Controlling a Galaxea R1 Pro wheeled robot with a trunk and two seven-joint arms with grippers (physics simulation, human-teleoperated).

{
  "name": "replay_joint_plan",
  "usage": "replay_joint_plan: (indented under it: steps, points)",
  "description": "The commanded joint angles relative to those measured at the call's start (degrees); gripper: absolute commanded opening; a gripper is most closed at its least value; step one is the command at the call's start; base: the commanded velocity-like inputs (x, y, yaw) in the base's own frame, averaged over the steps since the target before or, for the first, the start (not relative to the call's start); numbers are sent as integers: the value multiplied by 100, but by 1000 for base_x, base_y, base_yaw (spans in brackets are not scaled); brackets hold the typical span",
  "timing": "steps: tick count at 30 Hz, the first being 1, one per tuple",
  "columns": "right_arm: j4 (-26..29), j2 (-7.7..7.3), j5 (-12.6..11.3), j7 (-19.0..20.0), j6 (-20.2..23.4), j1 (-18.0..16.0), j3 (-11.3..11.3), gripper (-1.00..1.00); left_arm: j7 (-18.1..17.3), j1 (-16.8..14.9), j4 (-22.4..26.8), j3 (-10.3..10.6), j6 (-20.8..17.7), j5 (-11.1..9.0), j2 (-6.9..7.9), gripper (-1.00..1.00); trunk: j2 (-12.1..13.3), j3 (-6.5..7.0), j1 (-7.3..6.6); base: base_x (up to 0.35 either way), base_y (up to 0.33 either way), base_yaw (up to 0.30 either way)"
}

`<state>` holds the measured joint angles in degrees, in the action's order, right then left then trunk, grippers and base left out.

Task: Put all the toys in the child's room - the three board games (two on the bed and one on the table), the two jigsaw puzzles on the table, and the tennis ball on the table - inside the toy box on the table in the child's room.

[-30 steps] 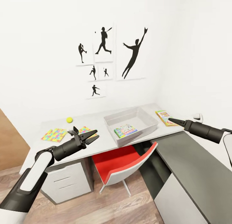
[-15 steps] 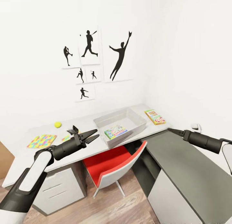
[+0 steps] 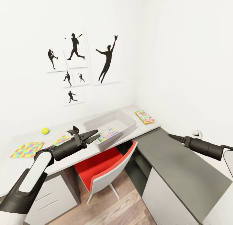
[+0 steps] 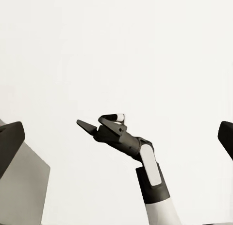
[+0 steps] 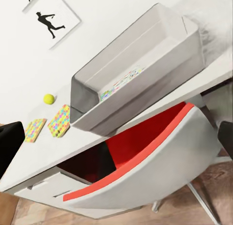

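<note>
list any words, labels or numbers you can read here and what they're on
No text can be read.
Board game in the toy box: print too small and blurred.
Board game on the table: print blurred.
Wall pictures: baseball silhouettes, no lettering.

Bright, even, flat simulator light washes the white walls (image 3: 181,56) nearly featureless, shadows stay faint and soft, focus is sharp, and straight edges lean toward the corners.

2 white-shelled arms, dark grey joints, black pointed left hand (image 3: 93,135).
</note>
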<state>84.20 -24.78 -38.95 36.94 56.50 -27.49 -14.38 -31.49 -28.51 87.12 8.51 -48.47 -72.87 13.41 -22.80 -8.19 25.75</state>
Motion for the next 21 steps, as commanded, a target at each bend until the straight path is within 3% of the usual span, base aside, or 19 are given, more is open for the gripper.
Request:
replay_joint_plan:
  steps: [1, 15, 21]
  points:
    - [0, 1, 20, 30, 30, -8, -6, 100, -2, -5, 0, 3, -23, -20, 4, 100, -12, -5, 4, 0, 0, -221]
    - [5, -1, 13, 49, 28, 167, -23, 100, 6, -5, 45, 17, -23, -25, 2, 100, -12, 87, 4, 0, 0, -223]
    - [8, -4, 9, 60, 28, 336, -211, 100, 14, -5, 49, 33, -23, -25, -4, 100, -12, 126, 4, 0, 0, -224]
